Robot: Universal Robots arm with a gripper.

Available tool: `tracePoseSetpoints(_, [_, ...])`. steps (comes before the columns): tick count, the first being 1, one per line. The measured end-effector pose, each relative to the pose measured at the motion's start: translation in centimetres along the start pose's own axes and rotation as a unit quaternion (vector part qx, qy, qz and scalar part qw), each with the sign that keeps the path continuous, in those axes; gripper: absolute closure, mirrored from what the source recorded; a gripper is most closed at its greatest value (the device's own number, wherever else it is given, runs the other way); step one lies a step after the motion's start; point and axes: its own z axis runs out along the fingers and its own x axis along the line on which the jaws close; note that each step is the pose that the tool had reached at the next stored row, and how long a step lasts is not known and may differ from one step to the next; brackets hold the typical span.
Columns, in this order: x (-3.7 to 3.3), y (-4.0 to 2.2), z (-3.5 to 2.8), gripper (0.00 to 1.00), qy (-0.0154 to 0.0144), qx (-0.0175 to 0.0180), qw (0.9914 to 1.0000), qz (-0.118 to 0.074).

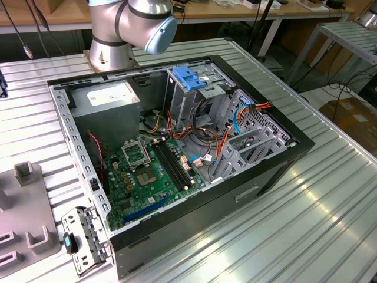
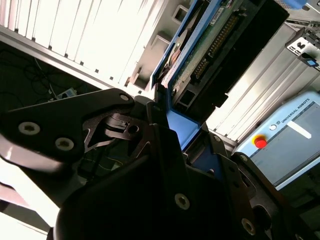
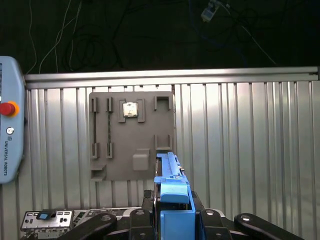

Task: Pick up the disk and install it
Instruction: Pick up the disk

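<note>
While looking down through the first wrist view, can make out the disk [image 3: 169, 170] pinched edge-on in the gripper [image 3: 174, 204], jaws pressed against its two broad faces and a blue side rail [image 3: 175, 192] turned toward the camera. Seems to hang well above the ribbed metal table [image 3: 240, 150], in line with one edge of a grey fixture plate [image 3: 131, 135] and apparently clear of it. Shows, in the second wrist view, a green circuit-board underside [image 2: 215, 42] jutting out past the black gripper body, with a pendant [image 2: 290, 135] bearing a red button lying on the table beyond. Judging by all that, puts the picking-up as done and the carrying as the step in hand, with installing not yet begun. Finds, in the exterior view, the open computer case [image 1: 194, 233] lying on its side on the same table: motherboard [image 1: 141, 171] on the floor of it, grey power-supply box [image 1: 109, 97] in one corner, bundles of orange and red cables [image 1: 218, 138], and an upright metal drive cage [image 1: 188, 82] with a blue plastic top near the middle. Calls next, most likely, for a move across to that case, for the rails squared to whichever bay takes the disk (cannot tell which from here), for a firm pinch throughout, and for care around the loose cables beside the cage.
</note>
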Motion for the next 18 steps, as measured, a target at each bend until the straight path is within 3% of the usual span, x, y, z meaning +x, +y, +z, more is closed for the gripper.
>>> tracePoseSetpoints(18, [-0.05, -1.33, 0.0, 0.63, 0.0, 0.0, 1.0, 0.0])
